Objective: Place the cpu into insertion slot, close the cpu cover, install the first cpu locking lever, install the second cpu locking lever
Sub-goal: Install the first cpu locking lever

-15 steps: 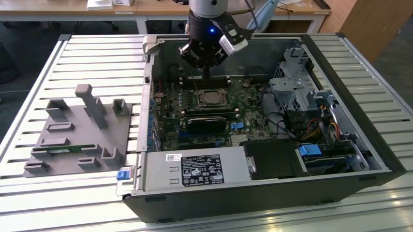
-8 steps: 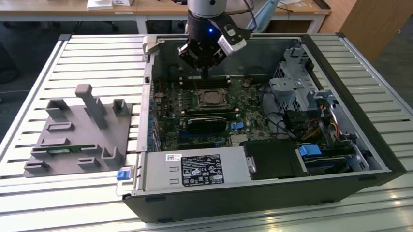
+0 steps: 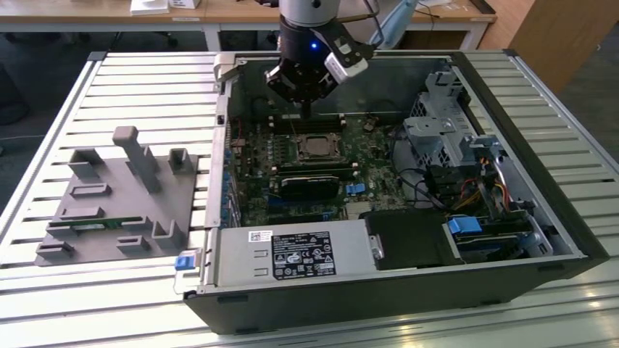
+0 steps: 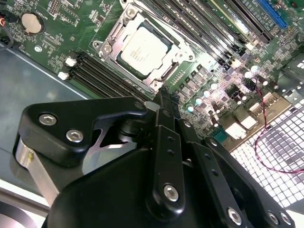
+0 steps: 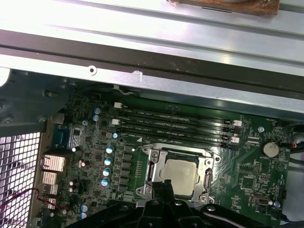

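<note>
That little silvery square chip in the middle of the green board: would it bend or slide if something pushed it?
The cpu looks like a flat, metal-topped square, so probably stiff rather than floppy. It sits framed by the cpu cover, so a sideways push likely would not shift it. Being flat, it should not roll.

Silvery cpu (image 4: 143, 50) lies flat; cpu cover (image 4: 112, 34) closed around its edges.

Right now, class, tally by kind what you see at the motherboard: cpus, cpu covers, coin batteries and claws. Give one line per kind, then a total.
cpu: 1
cpu cover: 1
coin battery: 1
claw: 1
Total: 4
</note>
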Motion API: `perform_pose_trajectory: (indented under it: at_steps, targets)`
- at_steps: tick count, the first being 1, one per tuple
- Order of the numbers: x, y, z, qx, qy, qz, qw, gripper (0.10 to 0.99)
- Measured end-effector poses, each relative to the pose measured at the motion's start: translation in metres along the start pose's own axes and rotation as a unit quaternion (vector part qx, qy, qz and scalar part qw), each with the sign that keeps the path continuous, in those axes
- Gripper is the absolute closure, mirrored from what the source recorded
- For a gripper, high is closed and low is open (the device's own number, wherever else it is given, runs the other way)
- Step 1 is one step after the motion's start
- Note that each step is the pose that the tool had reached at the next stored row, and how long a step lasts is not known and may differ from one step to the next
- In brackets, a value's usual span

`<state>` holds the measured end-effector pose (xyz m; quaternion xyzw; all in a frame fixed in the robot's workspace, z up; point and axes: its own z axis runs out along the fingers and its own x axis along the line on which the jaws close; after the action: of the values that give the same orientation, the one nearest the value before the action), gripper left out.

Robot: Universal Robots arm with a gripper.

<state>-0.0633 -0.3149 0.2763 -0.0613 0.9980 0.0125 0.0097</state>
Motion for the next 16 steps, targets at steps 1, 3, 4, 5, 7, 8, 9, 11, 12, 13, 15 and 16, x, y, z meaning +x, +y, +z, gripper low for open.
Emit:
perform_pose_trajectory:
  at_steps: [1, 3, 4, 5, 7, 8, 9, 11, 12, 13, 15, 16]
  targets:
    - [0.0002, 0.0000, 0.0000, 0.0000, 0.0000, 0.000, 1.0000, 0.980]
    - [0.0009, 0.0001, 0.0000, 0.0000, 0.0000, 0.000, 1.0000, 0.980]
    - [0.0012, 0.0001, 0.0000, 0.0000, 0.0000, 0.000, 1.0000, 0.980]
    - [0.0015, 0.0002, 0.0000, 0.0000, 0.0000, 0.000, 1.0000, 0.980]
    - [0.0023, 0.0003, 0.0000, 0.0000, 0.0000, 0.000, 1.0000, 0.980]
    - [0.0027, 0.0003, 0.0000, 0.0000, 0.0000, 0.000, 1.0000, 0.980]
    - [0.0032, 0.0004, -0.0001, 0.0000, 0.0000, 0.000, 1.0000, 0.980]
    - [0.0042, 0.0005, -0.0001, 0.0000, 0.0000, 0.000, 1.0000, 0.980]
    - [0.0049, 0.0006, -0.0001, 0.0000, -0.0001, 0.000, 1.0000, 0.980]
    - [0.0060, 0.0007, -0.0001, 0.0000, -0.0001, 0.000, 1.0000, 0.980]
    - [0.0079, 0.0010, -0.0002, 0.0000, -0.0002, 0.000, 1.0000, 0.980]
    - [0.0092, 0.0011, -0.0002, 0.0001, -0.0001, 0.000, 1.0000, 0.980]
